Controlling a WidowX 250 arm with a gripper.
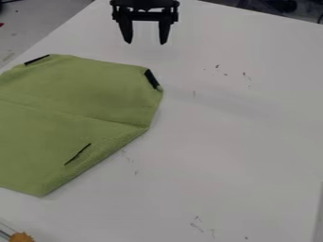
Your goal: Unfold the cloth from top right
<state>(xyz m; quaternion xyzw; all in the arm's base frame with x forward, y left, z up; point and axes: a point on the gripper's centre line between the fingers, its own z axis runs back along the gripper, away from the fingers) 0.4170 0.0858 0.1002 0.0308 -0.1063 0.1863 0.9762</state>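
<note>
Green cloth (75,94): fuzzy and many-sided, was crossed by a crease
Gripper (146,43): was held beyond the cloth, pointed down
Jaws: were spread wide, nothing gripped

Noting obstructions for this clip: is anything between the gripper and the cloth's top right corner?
Nothing visible stands in the way. Between the open gripper and the black patch at the green cloth's top right corner, the view shows white tabletop.
</note>
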